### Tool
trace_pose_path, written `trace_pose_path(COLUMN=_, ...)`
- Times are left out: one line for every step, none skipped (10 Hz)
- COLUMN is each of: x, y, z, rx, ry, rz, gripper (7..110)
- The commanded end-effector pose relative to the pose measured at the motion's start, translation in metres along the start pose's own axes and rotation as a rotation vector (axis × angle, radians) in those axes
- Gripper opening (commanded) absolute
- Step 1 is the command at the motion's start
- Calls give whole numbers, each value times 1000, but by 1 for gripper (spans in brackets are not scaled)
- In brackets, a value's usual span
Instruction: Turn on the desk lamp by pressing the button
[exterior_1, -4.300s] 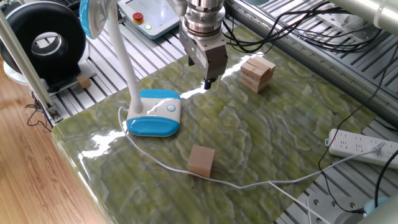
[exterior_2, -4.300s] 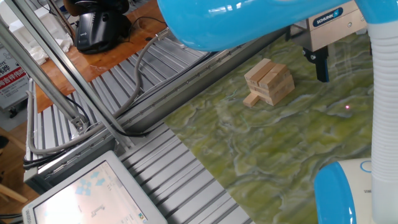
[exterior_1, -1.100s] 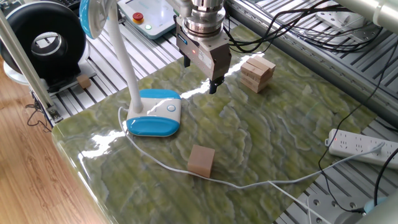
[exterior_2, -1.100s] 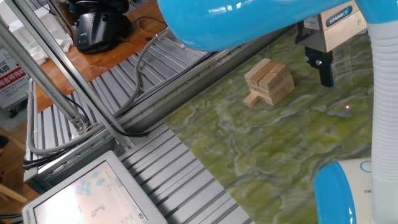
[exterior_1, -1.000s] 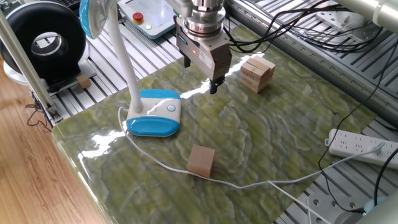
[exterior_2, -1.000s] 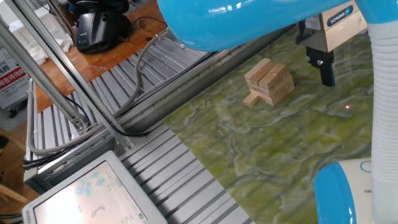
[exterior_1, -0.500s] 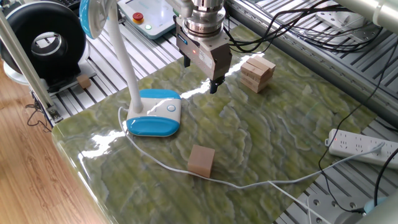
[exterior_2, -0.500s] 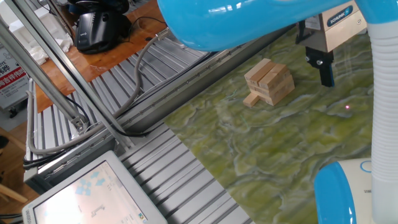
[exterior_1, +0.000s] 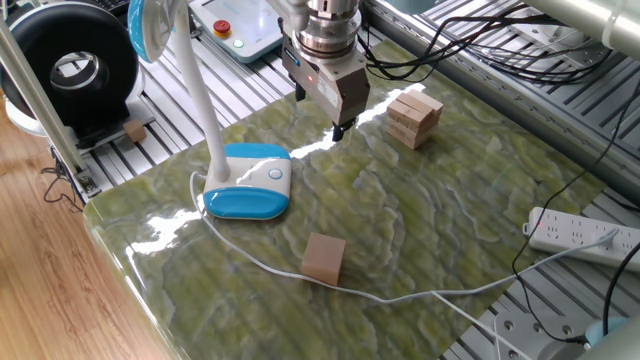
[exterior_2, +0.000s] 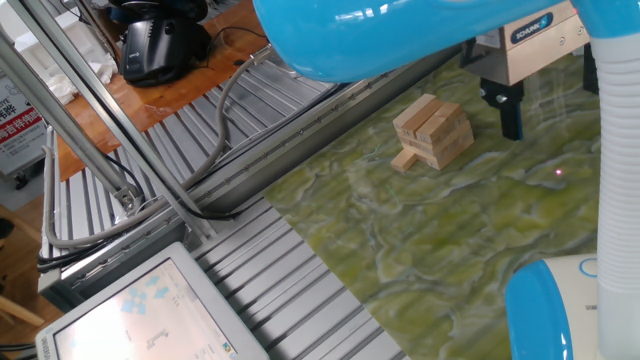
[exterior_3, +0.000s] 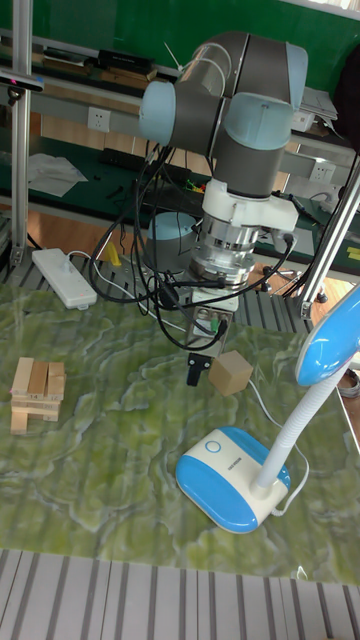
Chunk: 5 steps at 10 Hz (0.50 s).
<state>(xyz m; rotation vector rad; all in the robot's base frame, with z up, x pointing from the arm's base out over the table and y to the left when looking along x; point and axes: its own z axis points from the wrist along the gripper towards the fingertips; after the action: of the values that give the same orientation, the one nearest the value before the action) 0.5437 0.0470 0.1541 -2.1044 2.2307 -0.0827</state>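
Over the last second your gripper (exterior_1: 338, 131) has barely shifted and has kept its height; in the other fixed view the fingertips (exterior_2: 511, 124) sit slightly further left than half a second ago. Since a few seconds back the wrist has also turned about its own axis. The press has not begun: the gripper hangs above the green worktop (exterior_1: 430, 230), well apart from the lamp base, and the lamp head (exterior_3: 330, 347) shows no glow.

The two dark fingers read as a single narrow tip in the tall view. A clear gap shows between them in another fixed view, so you can tell they are parted.

The desk lamp stands near the worktop's corner, closest to the black ring fan (exterior_1: 66, 66). Its rounded base lies flat with its long axis running from the neck end toward the gripper side. The button (exterior_1: 275, 173) sits flush on the white top at the end farthest from the neck, facing straight up. The neck (exterior_1: 197, 90) rises from the opposite end and curves up to the head. The thin cord (exterior_1: 262, 266) trails from the base past the loose wooden cube (exterior_1: 323, 259).

You likely need to travel sideways over the base, then descend vertically onto the button.
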Motion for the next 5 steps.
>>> trace_pose_path(x=-2, y=1, z=-1, rx=-3, ry=-10, rz=-38, gripper=88)
trace_pose_path(x=0, y=0, z=-1, rx=0, ry=-2, rz=-29, gripper=88)
trace_pose_path(x=0, y=0, z=-1, rx=0, ry=-2, rz=-20, gripper=110)
trace_pose_path(x=1, y=0, z=-1, rx=-1, ry=2, rz=-7, gripper=110)
trace_pose_path(x=2, y=0, z=0, rx=-2, ry=7, rz=7, gripper=110)
